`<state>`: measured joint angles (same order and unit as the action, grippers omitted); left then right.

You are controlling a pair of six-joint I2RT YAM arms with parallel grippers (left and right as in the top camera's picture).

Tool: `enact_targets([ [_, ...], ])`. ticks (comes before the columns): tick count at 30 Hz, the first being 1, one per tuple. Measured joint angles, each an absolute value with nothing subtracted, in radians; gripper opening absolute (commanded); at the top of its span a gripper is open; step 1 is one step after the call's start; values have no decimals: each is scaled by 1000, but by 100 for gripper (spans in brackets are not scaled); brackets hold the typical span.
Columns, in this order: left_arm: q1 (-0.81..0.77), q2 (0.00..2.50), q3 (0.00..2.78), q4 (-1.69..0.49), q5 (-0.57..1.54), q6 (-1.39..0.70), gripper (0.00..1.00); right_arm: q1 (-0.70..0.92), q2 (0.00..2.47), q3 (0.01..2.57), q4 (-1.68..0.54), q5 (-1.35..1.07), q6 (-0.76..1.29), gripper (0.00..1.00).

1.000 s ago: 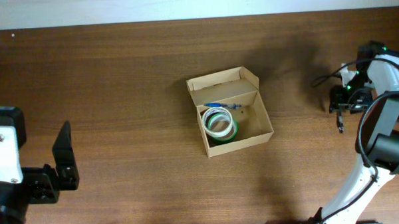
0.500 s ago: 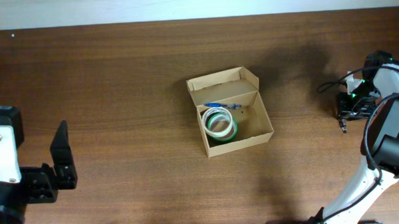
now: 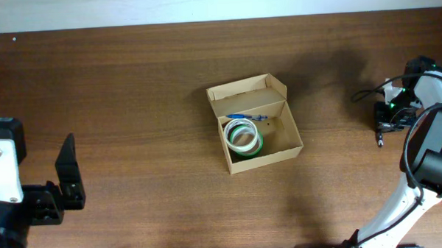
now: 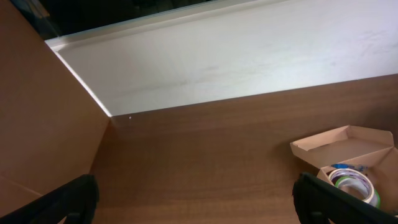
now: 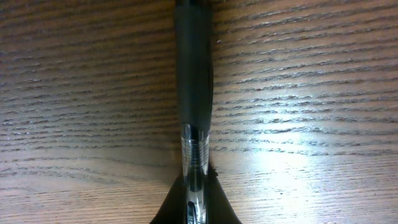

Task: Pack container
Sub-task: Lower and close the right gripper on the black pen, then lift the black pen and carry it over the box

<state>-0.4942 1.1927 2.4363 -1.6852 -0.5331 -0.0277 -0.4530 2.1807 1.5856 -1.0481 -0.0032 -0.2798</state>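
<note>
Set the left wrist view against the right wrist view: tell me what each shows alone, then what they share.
Only the left wrist view: the open container with tape rolls and a blue item inside, a white surface at the back, and the left gripper with its fingers wide apart. Only the right wrist view: a pen with a black grip and clear barrel, the right gripper shut on it. Both: the brown wooden table.

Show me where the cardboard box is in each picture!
Overhead: the box sits mid-table, lid open.
Left wrist: box in the lower right corner.
Right wrist: not in it; just a pen.
Shared landmark: tape rolls inside the box, in overhead and left wrist.
</note>
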Motion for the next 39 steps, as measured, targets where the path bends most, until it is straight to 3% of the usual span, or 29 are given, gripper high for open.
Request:
enact_targets([
  [15,-494,1193,2436,-1682,-558,-28,99,-453,2177,1601,-1118,-52,-104,4],
  [23,-494,1193,2436,-1681,-558,-28,99,-414,2049,1816,-1276,-59,-57,4],
  [30,-494,1193,2436,-1680,-558,-28,99,-254,1847,2028,-1412,-59,-52,4],
  [39,-494,1193,2436,-1680,-553,-27,99,76,1782,2053,-1509,-62,8,4],
])
